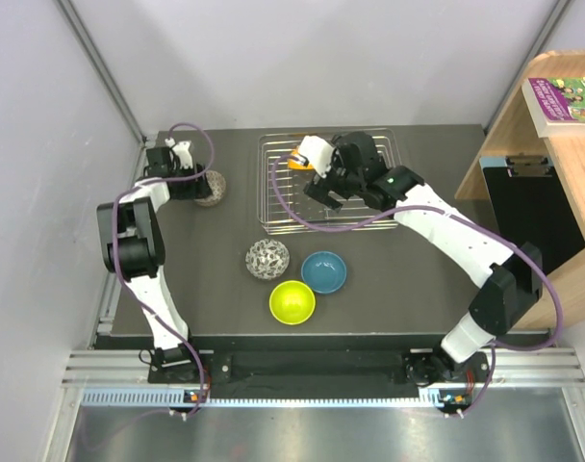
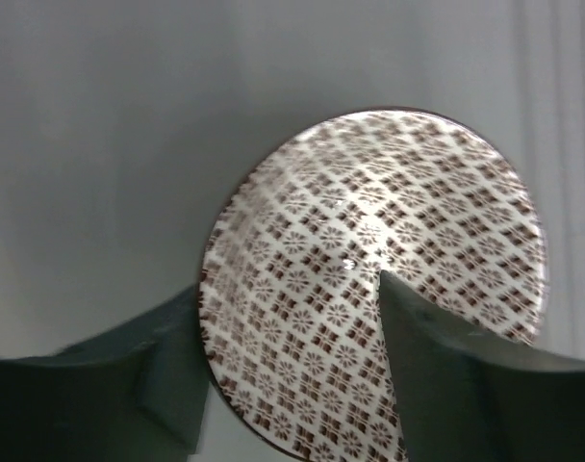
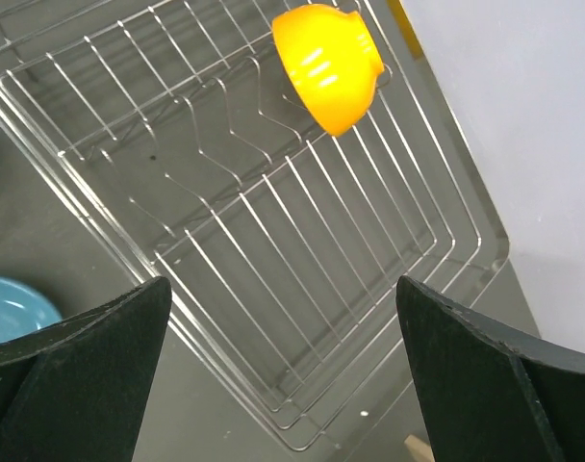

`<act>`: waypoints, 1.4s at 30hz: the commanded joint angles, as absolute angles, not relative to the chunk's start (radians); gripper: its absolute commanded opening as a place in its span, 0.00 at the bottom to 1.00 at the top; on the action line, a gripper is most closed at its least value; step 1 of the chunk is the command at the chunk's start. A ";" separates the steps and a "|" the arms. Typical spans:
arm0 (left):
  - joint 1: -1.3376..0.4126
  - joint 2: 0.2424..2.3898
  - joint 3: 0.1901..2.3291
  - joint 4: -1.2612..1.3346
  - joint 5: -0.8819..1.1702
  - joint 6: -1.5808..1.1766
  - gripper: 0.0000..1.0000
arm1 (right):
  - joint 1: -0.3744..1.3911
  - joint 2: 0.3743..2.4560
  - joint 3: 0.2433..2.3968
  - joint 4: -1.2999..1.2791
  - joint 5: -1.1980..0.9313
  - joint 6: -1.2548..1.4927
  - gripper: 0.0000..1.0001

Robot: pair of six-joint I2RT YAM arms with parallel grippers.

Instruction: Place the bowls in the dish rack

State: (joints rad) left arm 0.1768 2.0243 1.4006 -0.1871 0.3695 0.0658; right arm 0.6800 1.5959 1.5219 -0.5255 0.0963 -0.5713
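The silver wire dish rack point(image 1: 369, 207) stands at the back middle of the table, and it also shows in the right wrist view point(image 3: 273, 241). An orange bowl point(image 1: 298, 160) rests on its side in the rack's far left corner, seen too in the right wrist view point(image 3: 329, 62). My right gripper point(image 1: 323, 192) hangs open and empty over the rack point(image 3: 283, 385). A pinkish bowl point(image 1: 214, 189) with a pale, brown-patterned inside point(image 2: 369, 269) sits left of the rack. My left gripper point(image 1: 196, 183) is open astride its rim point(image 2: 292, 385), one finger inside and one outside. The mosaic bowl point(image 1: 267, 258), blue bowl point(image 1: 324, 272) and lime green bowl point(image 1: 292, 302) sit in front of the rack.
Grey walls close off the back and left. A wooden shelf unit point(image 1: 552, 144) with a book stands at the right. A metal rail point(image 1: 302, 371) runs along the near table edge by the arm bases.
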 commanded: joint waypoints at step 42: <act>-0.132 1.318 1.204 -0.298 0.746 0.149 0.00 | 0.468 1.672 1.427 -0.055 -1.080 0.348 1.00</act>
